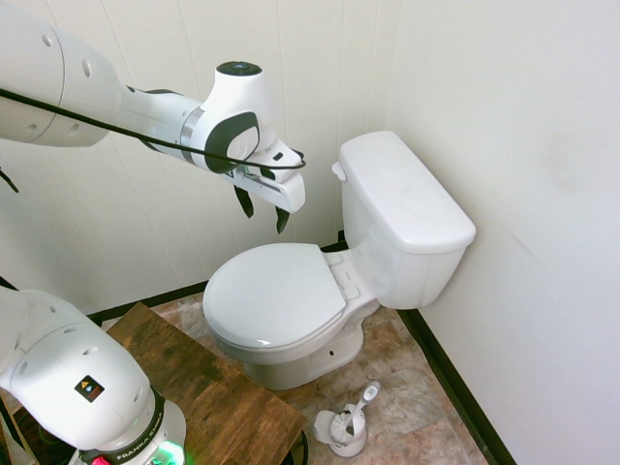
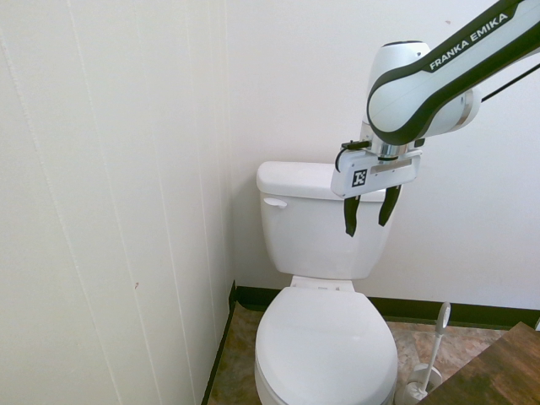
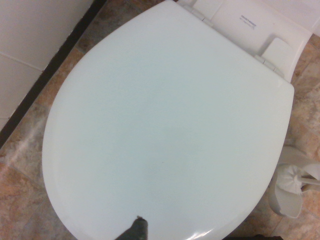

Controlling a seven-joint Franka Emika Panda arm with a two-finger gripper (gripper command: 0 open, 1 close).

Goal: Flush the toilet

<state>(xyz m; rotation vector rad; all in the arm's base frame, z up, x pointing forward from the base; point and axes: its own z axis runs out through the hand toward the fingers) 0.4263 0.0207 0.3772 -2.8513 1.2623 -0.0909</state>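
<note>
- Overhead, the end effector [image 1: 262, 210] is hovering above the closed seat lid [image 1: 274, 293], its two dark fingers [image 2: 351, 217] hanging apart with nothing between them.
- Standing in the corner of the room, the toilet [image 1: 387, 252] is backing onto one white wall, with a panelled wall close along its side.
- Its tank [image 2: 316, 228] is carrying a flat lid [image 1: 402, 189], and the small white lever [image 2: 274, 202] is sitting on the tank's front near the panelled wall.
- From the second exterior view, the end effector is hanging in front of the tank's far upper corner, well apart from the lever.
- In the wrist view, the seat lid [image 3: 165, 125] is filling nearly the whole picture, with its hinges [image 3: 277, 50] showing at one end.
- A white brush [image 1: 356, 412] is leaning in its holder [image 1: 341, 431] on the tiled floor [image 1: 407, 378], just beside the bowl's base.
- A dark wooden board [image 1: 208, 383] is lying at the near side of the bowl, by the arm's base.
</note>
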